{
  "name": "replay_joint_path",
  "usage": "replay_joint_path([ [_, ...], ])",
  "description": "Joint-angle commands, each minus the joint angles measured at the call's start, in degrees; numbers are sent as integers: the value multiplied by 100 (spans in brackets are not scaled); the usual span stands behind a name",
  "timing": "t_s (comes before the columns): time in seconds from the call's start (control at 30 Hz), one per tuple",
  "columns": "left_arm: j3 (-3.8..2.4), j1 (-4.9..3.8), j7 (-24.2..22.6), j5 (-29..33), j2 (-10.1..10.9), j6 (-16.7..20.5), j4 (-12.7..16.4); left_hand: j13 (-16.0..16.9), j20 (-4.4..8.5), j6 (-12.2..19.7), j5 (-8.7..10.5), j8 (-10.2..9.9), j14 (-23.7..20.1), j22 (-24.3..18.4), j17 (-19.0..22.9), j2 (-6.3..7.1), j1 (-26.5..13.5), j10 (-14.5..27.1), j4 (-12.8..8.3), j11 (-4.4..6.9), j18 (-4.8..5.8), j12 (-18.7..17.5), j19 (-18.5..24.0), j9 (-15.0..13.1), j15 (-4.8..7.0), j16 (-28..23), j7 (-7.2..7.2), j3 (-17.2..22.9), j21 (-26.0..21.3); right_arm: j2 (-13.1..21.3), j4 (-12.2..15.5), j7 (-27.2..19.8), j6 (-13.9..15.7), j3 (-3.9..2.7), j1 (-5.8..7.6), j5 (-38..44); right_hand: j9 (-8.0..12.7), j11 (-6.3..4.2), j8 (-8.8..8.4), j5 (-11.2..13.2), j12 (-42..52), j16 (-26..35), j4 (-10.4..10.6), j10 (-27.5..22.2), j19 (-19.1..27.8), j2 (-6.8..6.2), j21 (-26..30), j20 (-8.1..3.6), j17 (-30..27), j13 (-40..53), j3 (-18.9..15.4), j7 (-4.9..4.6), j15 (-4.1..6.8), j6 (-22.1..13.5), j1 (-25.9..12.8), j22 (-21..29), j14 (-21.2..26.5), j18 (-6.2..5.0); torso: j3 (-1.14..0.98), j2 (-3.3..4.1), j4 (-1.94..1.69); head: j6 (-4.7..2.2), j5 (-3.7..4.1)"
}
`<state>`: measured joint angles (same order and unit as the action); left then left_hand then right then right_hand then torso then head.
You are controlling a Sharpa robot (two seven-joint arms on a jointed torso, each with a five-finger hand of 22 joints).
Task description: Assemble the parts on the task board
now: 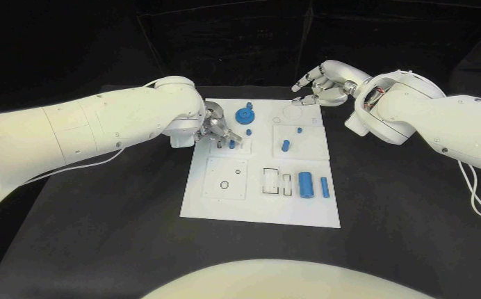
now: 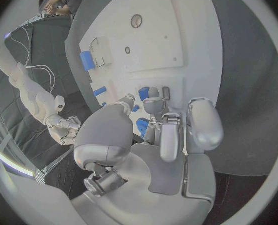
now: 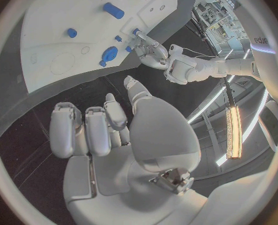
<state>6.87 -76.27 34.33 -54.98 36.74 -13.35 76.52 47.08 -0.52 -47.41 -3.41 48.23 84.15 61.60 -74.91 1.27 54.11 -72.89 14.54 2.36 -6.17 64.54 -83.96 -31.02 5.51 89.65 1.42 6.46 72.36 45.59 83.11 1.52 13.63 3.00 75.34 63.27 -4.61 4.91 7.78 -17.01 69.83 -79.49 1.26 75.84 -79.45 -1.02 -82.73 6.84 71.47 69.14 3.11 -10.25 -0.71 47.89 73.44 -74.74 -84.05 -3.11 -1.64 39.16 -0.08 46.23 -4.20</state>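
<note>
White board (image 1: 263, 205) seen on black table (image 1: 110, 243); blue parts (image 1: 306, 183) noted on the board; hands (image 1: 217, 129) recorded silver, arms (image 1: 90, 128) white.

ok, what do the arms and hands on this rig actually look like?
Both arms are smooth, glossy white shells with rounded joint housings. The left arm has a thin white cable running along its underside; the right arm shows a dark seam at its joint. The left hand and right hand are silver metal, many-fingered, with pale grey pads and a broad rounded thumb base.
</note>
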Motion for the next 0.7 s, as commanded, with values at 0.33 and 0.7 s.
replay_joint_path([
  [0.33,-290,-319,12,-26,178,-508,3,-263,0,288,62,-175,585,-274,-1509,45,234,172,103,-66,53,-154,49,115,-10,35,116,-446,-207,-37,-90,-53,-59,-5,12,15,-8,-19,43,-37,-21,43,8,-11,20,35,31,-22,-8,-8,-39,34,45,2,-25,13,-203,-41,0,5,-1,-81,4],
  [0.7,-312,-430,-107,-24,-244,-945,-1024,-267,-91,493,62,-530,585,-330,-1509,-128,679,196,3,-195,48,-109,57,412,-118,35,263,-658,-262,-76,-123,-55,-72,-4,11,15,-10,-21,50,-39,-15,41,12,-7,15,38,29,-22,-3,-4,-45,36,46,9,-25,7,-204,-39,4,12,17,-111,-30],
])
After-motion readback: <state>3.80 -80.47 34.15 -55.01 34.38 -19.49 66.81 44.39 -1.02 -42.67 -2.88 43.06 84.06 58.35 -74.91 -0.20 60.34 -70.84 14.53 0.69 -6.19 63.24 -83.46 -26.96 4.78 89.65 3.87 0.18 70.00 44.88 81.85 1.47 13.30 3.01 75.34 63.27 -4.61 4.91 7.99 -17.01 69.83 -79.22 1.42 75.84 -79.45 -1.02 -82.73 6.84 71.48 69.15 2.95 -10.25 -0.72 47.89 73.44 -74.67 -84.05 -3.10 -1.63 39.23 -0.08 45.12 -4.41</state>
